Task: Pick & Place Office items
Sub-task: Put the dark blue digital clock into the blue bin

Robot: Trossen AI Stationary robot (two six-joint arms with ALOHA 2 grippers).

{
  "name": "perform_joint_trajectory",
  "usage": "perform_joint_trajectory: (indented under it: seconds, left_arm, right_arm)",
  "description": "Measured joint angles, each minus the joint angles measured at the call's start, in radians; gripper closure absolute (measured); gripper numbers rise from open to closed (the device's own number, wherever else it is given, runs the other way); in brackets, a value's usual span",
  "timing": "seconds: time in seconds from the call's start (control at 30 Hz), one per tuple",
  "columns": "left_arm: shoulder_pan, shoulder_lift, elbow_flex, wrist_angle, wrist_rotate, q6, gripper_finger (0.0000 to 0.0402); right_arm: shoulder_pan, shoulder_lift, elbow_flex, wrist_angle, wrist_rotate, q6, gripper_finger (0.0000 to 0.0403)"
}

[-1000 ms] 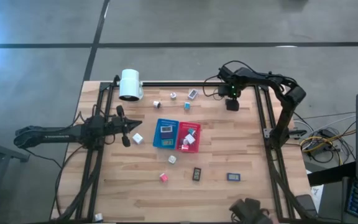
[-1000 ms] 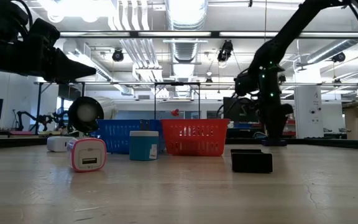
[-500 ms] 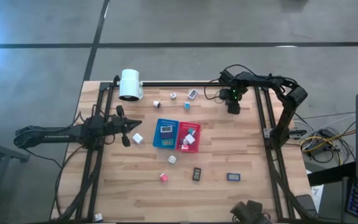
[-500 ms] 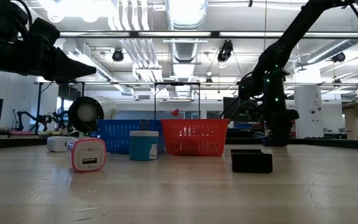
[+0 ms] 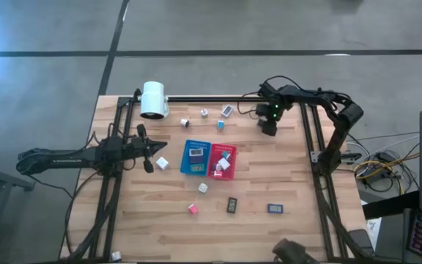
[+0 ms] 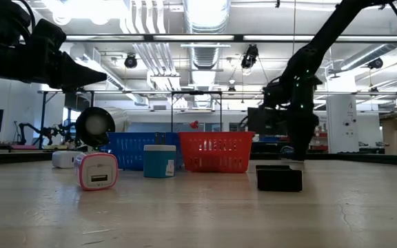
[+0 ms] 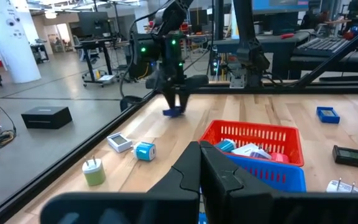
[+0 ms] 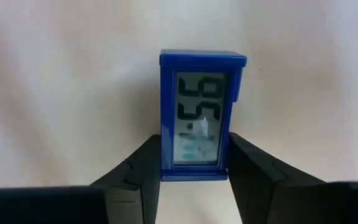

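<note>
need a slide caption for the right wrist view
Right end effector closing around a small blue digital clock lying on the table, one finger on each side.

The table [image 5: 284, 183] is pale, matt wood planking with visible grain and seams, framed by dark metal rails [image 5: 305, 147]. The blue clock [image 8: 202, 115] has a smooth, glossy plastic case and a shiny grey display, and the fingers [image 8: 253, 171] on either side of it look like matt black plastic. The red tray [image 7: 253, 135] and blue tray [image 7: 278, 175] are perforated plastic with a slight sheen, while the white cylinder [image 5: 154, 99] looks smooth and matt.
</note>
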Motion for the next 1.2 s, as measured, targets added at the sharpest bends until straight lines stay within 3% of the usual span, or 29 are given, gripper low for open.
perform_joint_trajectory:
  seconds: [0.2,0.5,0.8,1.03,1.2]
  left_arm:
    - [0.0,0.0,0.0,0.0,0.0,0.0,0.0399]
    - [0.0,0.0,0.0,-0.001,0.0,-0.024,0.0399]
    - [0.0,0.0,0.0,-0.001,0.0,-0.026,0.0399]
    - [0.0,0.0,0.0,-0.001,-0.001,-0.019,0.0399]
    - [0.0,0.0,0.0,-0.001,-0.001,-0.01,0.0399]
  right_arm:
    - [0.027,-0.166,-0.047,0.131,-0.215,0.029,0.0265]
    - [0.162,-0.543,-0.267,0.554,-0.439,0.227,0.0265]
    - [0.377,-0.788,-0.584,1.171,-0.441,0.462,0.0265]
    - [0.549,-0.771,-0.785,1.563,-0.234,0.516,0.0265]
    - [0.567,-0.746,-0.826,1.621,-0.217,0.508,0.0265]
